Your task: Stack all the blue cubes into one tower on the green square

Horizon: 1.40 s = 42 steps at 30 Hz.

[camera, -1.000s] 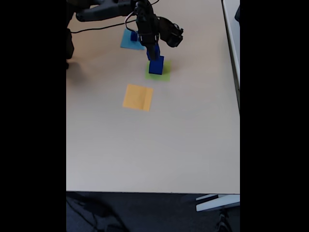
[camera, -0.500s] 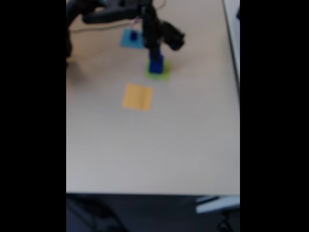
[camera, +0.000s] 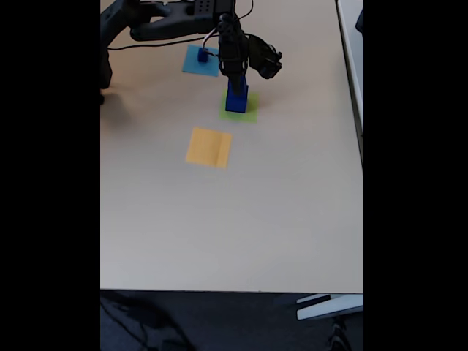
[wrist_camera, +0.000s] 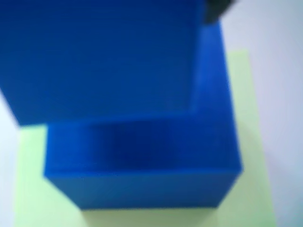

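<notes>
Blue fills most of the wrist view: one blue cube (wrist_camera: 99,56) sits close to the lens, above a larger blue cube (wrist_camera: 142,165) whose top face shows below and to the right of it. Whether the two touch cannot be told from this blurred picture. The larger cube rests on the green square (wrist_camera: 33,189), which shows pale green around its near and right sides.

From the fixed view, the tower (camera: 236,96) stands on the green square (camera: 248,114) at the far part of the beige surface (camera: 234,219). The dark arm (camera: 175,18) reaches in from the far left, and its end effector (camera: 235,75) is right over the top of the stack; its fingers are gripping the upper cube.

To the far left lies a light-blue square (camera: 194,66) with a small blue cube (camera: 202,54) on it. An orange-yellow square (camera: 209,147) lies nearer, well apart from the green one.
</notes>
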Each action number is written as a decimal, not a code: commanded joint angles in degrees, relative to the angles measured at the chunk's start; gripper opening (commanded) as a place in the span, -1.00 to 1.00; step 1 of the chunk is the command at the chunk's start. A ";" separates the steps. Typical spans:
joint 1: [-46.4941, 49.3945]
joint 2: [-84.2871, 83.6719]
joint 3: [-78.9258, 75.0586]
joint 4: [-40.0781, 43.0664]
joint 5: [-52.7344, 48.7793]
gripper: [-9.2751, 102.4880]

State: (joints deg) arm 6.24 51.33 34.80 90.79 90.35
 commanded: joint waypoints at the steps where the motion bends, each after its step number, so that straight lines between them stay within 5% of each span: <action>1: -0.53 0.79 -3.96 0.09 0.35 -0.61; 42: -1.23 -1.76 -5.10 0.44 0.26 -0.69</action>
State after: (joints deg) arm 5.27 48.78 32.08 90.88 91.05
